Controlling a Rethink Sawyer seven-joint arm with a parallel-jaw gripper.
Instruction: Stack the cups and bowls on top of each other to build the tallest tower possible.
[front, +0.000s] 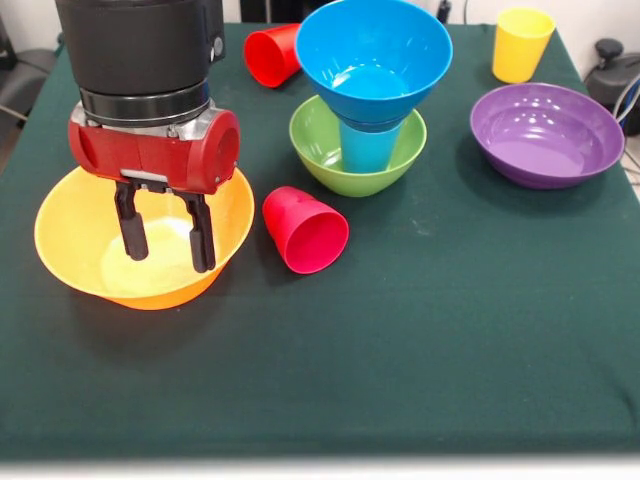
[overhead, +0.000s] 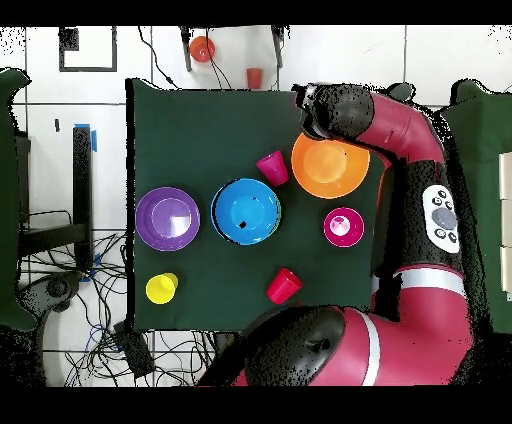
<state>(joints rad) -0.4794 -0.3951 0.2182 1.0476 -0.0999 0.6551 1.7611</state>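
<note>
The tool (front: 165, 240), fingers spread and empty, hangs above the edge of the orange-yellow bowl (front: 70, 250), a tipped red cup (front: 305, 230) just beside.

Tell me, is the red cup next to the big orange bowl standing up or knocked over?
Knocked over. The red cup lies on its side on the green cloth, with its mouth pointing toward the camera, beside the orange bowl.

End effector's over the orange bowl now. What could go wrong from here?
1. The end effector hangs open above the edge of the orange bowl; gripping the thin rim could tip or drag the bowl.
2. The red cup lying on its side beside the bowl may roll if nudged.
3. The blue bowl balances on an upright light blue cup in the green bowl; a knock could topple it.
</note>
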